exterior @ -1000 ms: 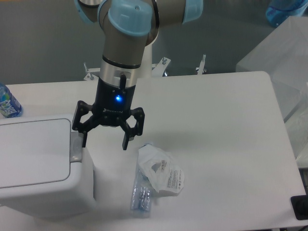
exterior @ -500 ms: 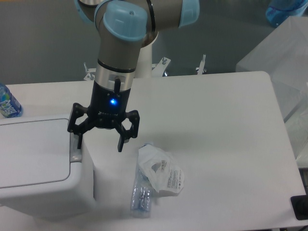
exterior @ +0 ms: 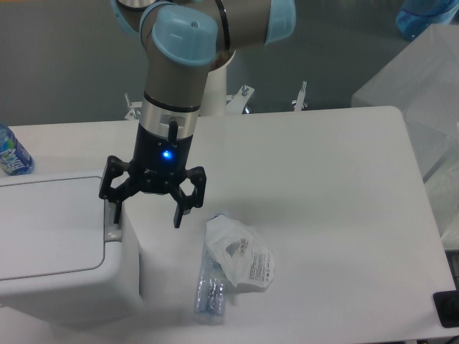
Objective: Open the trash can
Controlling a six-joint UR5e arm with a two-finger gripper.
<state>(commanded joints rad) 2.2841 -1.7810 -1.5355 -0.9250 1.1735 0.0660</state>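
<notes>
One arm: reaching down over a white table (exterior: 337, 179), wrist light glowing blue.
Gripper (exterior: 145, 211): hanging with fingers spread wide, pinching nothing, pointing down.
Left finger (exterior: 114, 208): sitting at the right edge of the bin, over or just beside the button; contact not possible to confirm.
Right finger (exterior: 178, 213): hanging past the bin's side, above bare table.
Bin (exterior: 68, 279): standing at the lower left corner of the view, boxy and white, lid (exterior: 50, 226) lying flat and closed.
Button (exterior: 112, 228): showing as a small grey strip along the lid's right edge, partly hidden by the left finger.
Bottle (exterior: 209, 304): lying crushed on the table just right of the bin, near the gripper, not part of this job.
Second bottle (exterior: 12, 154): peeking in at the far left edge, well apart.
Step in hand: lining one fingertip up over the button, judging by the pose.
Doing it well: centring that tip on the strip, pressing straight down, slowly; keeping the other finger off the bin wall.
Risk: sliding off the narrow strip onto the lid and leaving the latch unreleased.
Progress: early, lid not yet open.
</notes>
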